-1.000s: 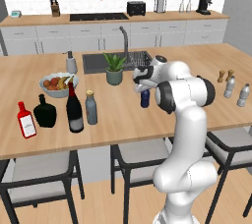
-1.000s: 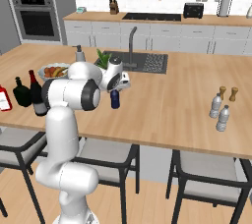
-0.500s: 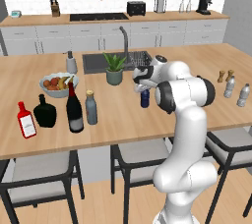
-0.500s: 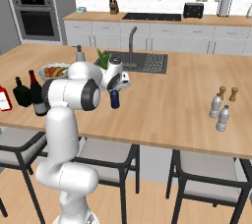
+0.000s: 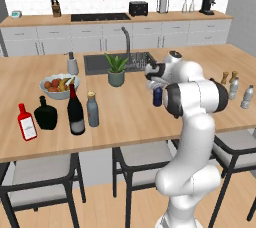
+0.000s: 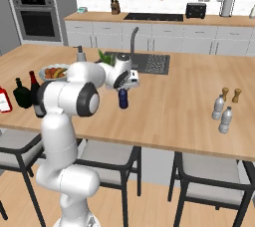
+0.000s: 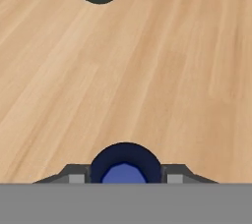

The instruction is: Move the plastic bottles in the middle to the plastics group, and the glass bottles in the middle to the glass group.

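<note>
My arm has shifted a little in the last second: my jaws stay clamped either side of the dark-blue plastic bottle (image 7: pixel 125 168), mid-tabletop (image 5: pixel 125 117). The water bottles (image 6: pixel 222 113) wait well apart to the right.

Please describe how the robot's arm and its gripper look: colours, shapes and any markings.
The arm is glossy white, built of thick rounded segments with dark grey rings at the joints. The gripper has a white hand and two small dark fingertips. No cables or markings are visible.
</note>
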You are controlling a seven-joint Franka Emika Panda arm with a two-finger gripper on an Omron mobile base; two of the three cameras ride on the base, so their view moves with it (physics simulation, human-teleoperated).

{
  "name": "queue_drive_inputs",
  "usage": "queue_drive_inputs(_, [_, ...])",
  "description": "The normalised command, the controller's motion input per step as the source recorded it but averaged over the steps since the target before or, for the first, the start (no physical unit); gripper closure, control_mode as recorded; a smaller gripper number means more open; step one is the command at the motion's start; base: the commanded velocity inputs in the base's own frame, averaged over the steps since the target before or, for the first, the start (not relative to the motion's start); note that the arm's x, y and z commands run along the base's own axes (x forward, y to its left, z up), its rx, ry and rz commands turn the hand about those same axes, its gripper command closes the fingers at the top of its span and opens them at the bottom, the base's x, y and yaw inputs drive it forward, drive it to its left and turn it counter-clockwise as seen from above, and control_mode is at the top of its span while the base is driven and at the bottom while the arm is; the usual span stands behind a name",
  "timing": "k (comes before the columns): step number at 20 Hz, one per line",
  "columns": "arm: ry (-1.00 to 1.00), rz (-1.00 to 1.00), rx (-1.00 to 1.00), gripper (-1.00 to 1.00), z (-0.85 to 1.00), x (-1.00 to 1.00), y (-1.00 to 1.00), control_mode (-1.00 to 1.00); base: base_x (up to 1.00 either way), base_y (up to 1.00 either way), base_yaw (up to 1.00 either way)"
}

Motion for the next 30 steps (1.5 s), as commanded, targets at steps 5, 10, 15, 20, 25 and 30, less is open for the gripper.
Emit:
queue_drive_inputs(5, [0.00,-0.15,0.00,1.00,0.14,-0.40,-0.73,-1.00,0.00,0.00,0.00])
queue_drive_inputs(10, [0.00,-0.16,0.00,1.00,0.00,-0.33,-0.67,-1.00,0.00,0.00,0.00])
queue_drive_inputs(15, [0.00,-0.15,0.00,1.00,0.00,-0.25,-0.59,-1.00,0.00,0.00,0.00])
queue_drive_inputs(20, [0.00,-0.15,0.00,1.00,0.00,-0.21,-0.63,-1.00,0.00,0.00,0.00])
queue_drive_inputs(25, [0.01,-0.14,0.00,1.00,0.00,-0.15,-0.62,-1.00,0.00,0.00,0.00])
queue_drive_inputs(30, [0.01,-0.08,0.00,1.00,0.00,0.00,-0.56,-1.00,0.00,0.00,0.00])
